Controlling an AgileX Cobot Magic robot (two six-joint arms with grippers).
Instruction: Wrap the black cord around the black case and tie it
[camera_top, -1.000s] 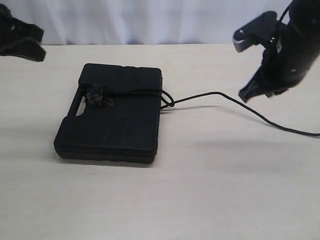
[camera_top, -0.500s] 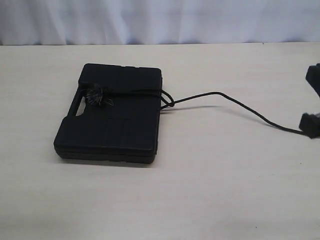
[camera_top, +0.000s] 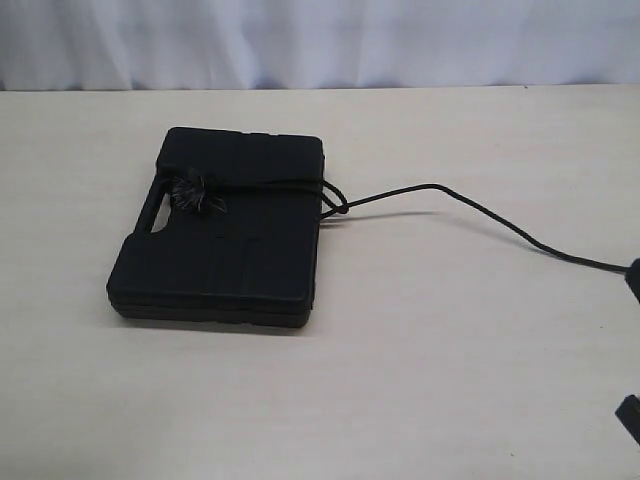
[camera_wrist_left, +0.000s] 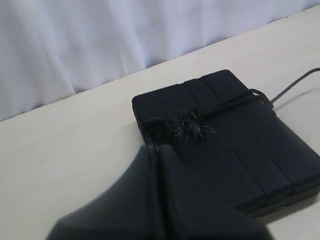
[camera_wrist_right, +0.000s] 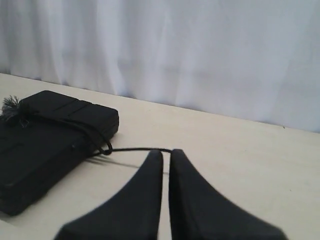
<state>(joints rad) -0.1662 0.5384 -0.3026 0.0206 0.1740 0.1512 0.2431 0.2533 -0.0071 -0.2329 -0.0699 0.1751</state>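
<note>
The black case lies flat left of the table's middle, its handle slot on its left edge. The black cord runs across the case's top. Its fuzzy frayed knot sits by the handle slot, a small loop hangs at the case's right edge, and the free length trails to the right edge of the view. My left gripper is shut and empty, raised well away from the case and the knot. My right gripper is shut with only a hairline gap; the cord lies on the table beyond its tips.
The pale table is backed by a white curtain. Only dark slivers of the right arm show at the right edge of the exterior view.
The right arm has pulled away to the right and down, almost out of the exterior view. The left gripper left the top left corner. Case and cord have not moved.
</note>
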